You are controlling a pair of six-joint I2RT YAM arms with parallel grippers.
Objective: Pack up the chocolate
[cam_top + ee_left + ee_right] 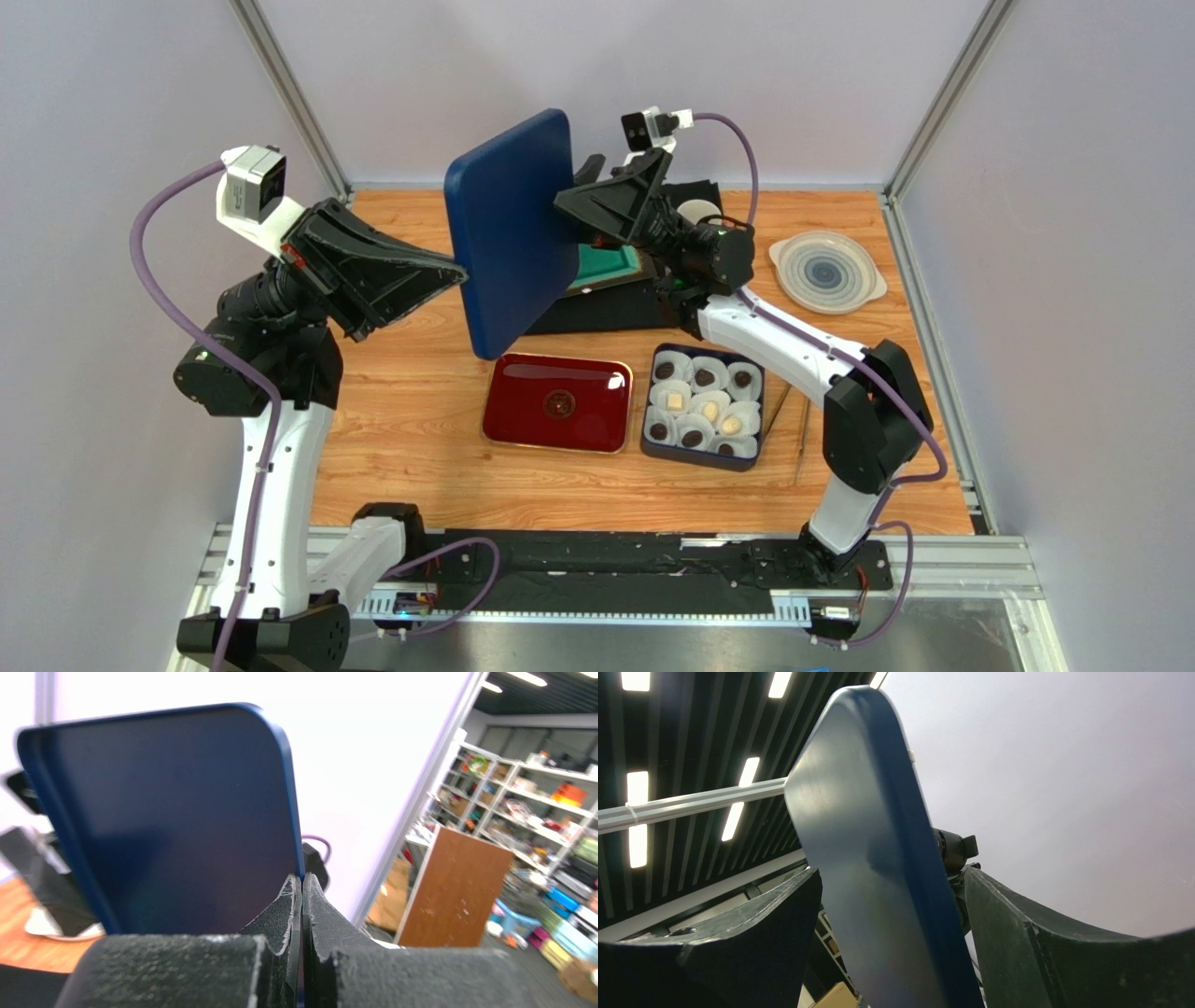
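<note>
And here's the blue lid (512, 231), up in the air on its edge, high over the middle of the table (407, 406). The left gripper (452, 276) has it at 9 o'clock, jaws pinched tight on the rim with no gap between them. Over at the lid's 3 o'clock edge comes the right gripper (892, 875), jaws spread wide with the lid standing between them. From the wrist view I'd say it straddles the lid rather than clamps it. It looks like a handover in the making.

Now, the chocolate (709, 378). It's down in the blue box (699, 464), at about 5 o'clock from the raised lid, near the right arm. The pieces sit in white paper cups (752, 415), dark rounds along the far and near rows and cream ones through the middle, and every cup I can see is filled.

Just beside the box, at its 9 o'clock, lies a red tray (519, 406) with one small dark round spot in its centre. Whether that's a stray piece or a mark on the tray, I can't tell. A clear dish (828, 269) rests at the far right, around 2 o'clock.

So my read is that the filling is as good as done. What's left is to turn that lid flat, bring it over the box and seat it, and to deal with that spot if it is a chocolate.
</note>
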